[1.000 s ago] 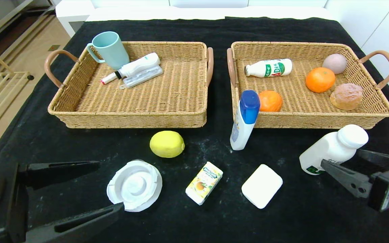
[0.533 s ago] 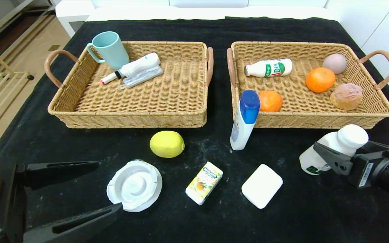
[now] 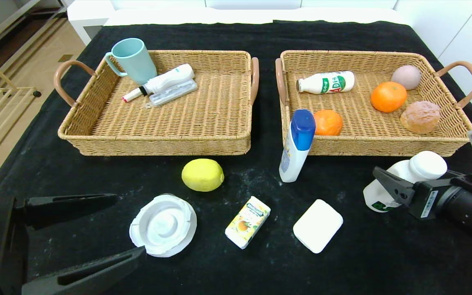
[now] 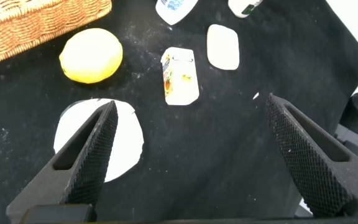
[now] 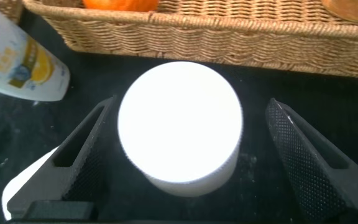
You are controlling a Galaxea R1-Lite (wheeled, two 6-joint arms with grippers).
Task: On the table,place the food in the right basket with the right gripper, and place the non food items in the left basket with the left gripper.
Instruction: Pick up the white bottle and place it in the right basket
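Note:
A white bottle (image 3: 404,180) with a round white cap (image 5: 179,127) stands near the right basket's (image 3: 383,146) front wall. My right gripper (image 3: 408,176) is open around it, one finger on each side of the cap with gaps showing. My left gripper (image 3: 129,225) is open at the front left, beside a white round lid (image 3: 163,225), holding nothing. On the cloth lie a lemon (image 3: 203,175), a small juice carton (image 3: 247,221) and a white soap bar (image 3: 318,225). A blue-capped bottle (image 3: 296,145) leans on the right basket.
The left basket (image 3: 158,139) holds a teal cup (image 3: 133,60) and a white pen-like device (image 3: 162,84). The right basket holds a milk bottle (image 3: 326,82), two oranges, an egg (image 3: 406,76) and a bun (image 3: 420,116). The table's edge lies just right of my right arm.
My right gripper has moved forward from beside the white bottle's base, so its fingers now straddle the bottle. The left gripper has barely shifted.

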